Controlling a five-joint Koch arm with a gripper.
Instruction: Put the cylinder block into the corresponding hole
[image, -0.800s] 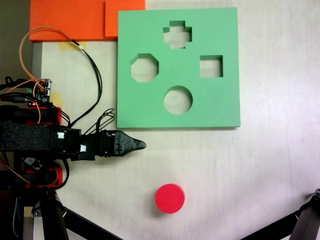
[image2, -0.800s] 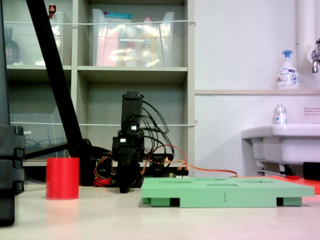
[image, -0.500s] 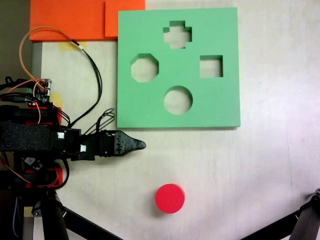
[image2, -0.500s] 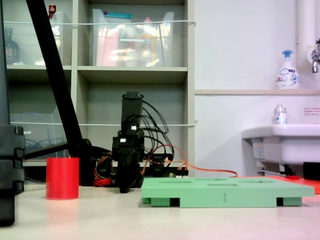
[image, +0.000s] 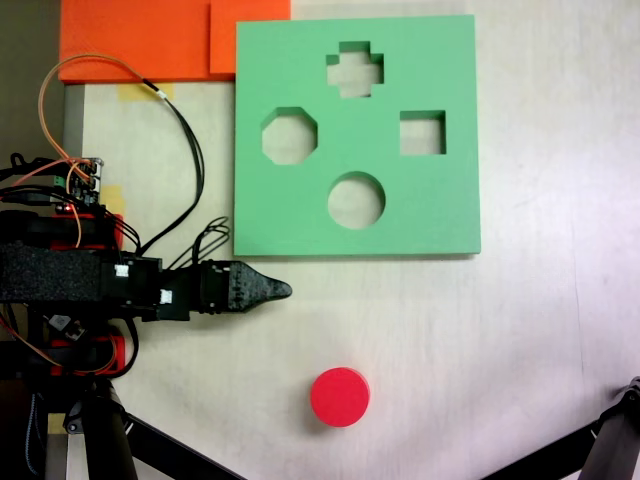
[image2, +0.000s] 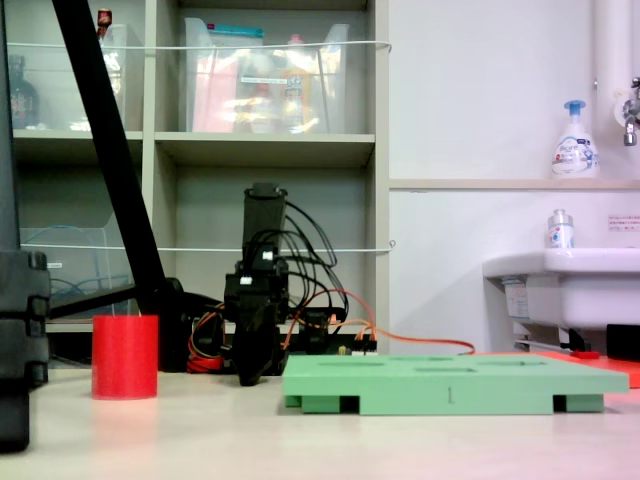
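— Where does the short, bright red foam cylinder block (image: 340, 396) stand?
— Upright on the pale bench (image: 520, 330), ahead of the black claw (image: 283, 290) and off to one side of its tip, well apart from it. In the low fixed view the block (image2: 125, 357) sits to the left of the claw (image2: 247, 378).
— And the round hole (image: 356, 200)?
— It is a circular cut-out in the square green foam board (image: 450, 60), which lies flat on the other side of the claw's line, near the tip but not touching it. The hole is empty.
— Is the claw spread or pressed together?
— Its tip is dark; whether it is closed cannot be told. It holds nothing.
— Anything past the board?
— Orange foam sheets (image: 140, 40) lie at its far corner.
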